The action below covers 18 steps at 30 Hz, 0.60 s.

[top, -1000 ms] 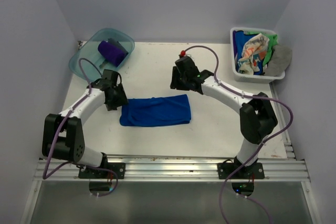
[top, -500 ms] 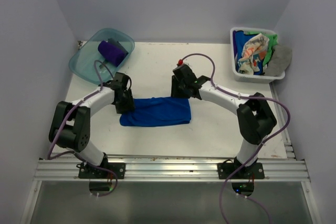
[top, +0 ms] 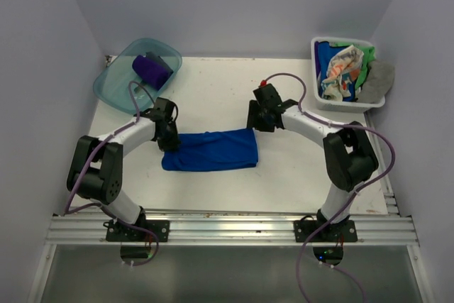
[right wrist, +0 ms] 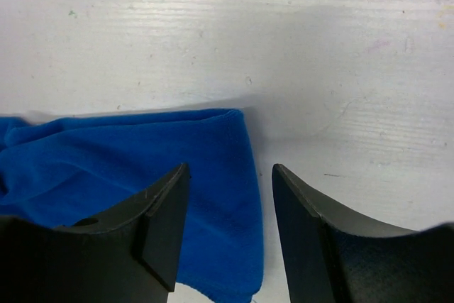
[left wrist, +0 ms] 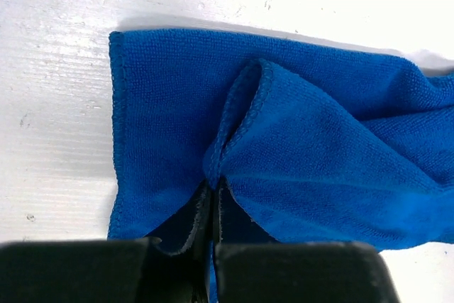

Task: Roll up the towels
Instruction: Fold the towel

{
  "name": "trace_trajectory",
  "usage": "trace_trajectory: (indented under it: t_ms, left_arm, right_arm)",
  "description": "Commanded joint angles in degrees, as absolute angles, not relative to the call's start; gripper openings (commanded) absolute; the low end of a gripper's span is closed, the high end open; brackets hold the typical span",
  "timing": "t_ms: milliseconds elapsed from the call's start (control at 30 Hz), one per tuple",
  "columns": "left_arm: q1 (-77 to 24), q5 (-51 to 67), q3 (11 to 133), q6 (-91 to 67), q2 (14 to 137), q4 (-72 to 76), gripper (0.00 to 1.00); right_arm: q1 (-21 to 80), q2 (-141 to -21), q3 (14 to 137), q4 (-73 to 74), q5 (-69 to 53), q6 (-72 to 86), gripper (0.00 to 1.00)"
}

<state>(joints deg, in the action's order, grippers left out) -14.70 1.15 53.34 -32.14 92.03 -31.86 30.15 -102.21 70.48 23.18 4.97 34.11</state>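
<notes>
Six towels are counted. One blue towel [top: 210,150] lies creased and partly folded over at the middle of the tabletop [top: 213,90], its long side running left to right. One purple towel [top: 152,70], rolled, is seen in the single tub [top: 113,83] at the far left corner. Four more are heaped in the single basket [top: 317,97] at the far right corner: a second blue towel [top: 324,54], a cream one [top: 342,69], a green one [top: 367,58] and a grey one [top: 378,79].

Two grippers are present. The left gripper [left wrist: 213,200] is closed on the blue towel near its left end, and a raised fold of cloth is pinched between the fingers. The right gripper [right wrist: 229,172] is held with its jaws apart over the towel's far right corner; nothing is gripped.

Against the frame a second earlier, the left gripper, then held apart just off the towel's left end, has been brought onto the cloth and closed. The right gripper, then near the towel's far edge, has been shifted rightward to the corner. The towel's outline is little changed in the top view.
</notes>
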Motion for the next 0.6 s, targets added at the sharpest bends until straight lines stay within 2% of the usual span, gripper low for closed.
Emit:
trace_trajectory:
  t_ms: [0,267,333,367,467,567]
  left_arm:
    - [-14.9,2.2,54.7,-31.6,91.6,-30.4,0.00]
    - [-14.9,1.8,56.3,-31.9,89.7,-31.8,0.00]
    - [-14.9,2.4,56.5,-31.9,89.6,-32.0,0.00]
    - [-14.9,2.5,56.7,-31.9,89.6,-32.0,0.00]
    - [-14.9,3.4,57.3,-32.0,88.8,-32.4,0.00]
    - [-15.0,4.1,57.9,-31.7,86.8,-33.6,0.00]
  right_arm:
    - [29.4,-103.8,68.7,22.2,1.3,32.6,0.54]
    - [29.2,-106.3,65.0,18.1,-4.0,33.9,0.45]
    - [29.2,-106.4,64.6,17.8,-2.9,34.4,0.33]
    - [28.9,-105.9,64.2,17.8,-2.1,34.7,0.21]
    - [27.4,-103.3,62.3,17.8,-0.2,35.7,0.00]
    - [26.2,-101.0,61.2,18.4,2.1,35.1,0.00]
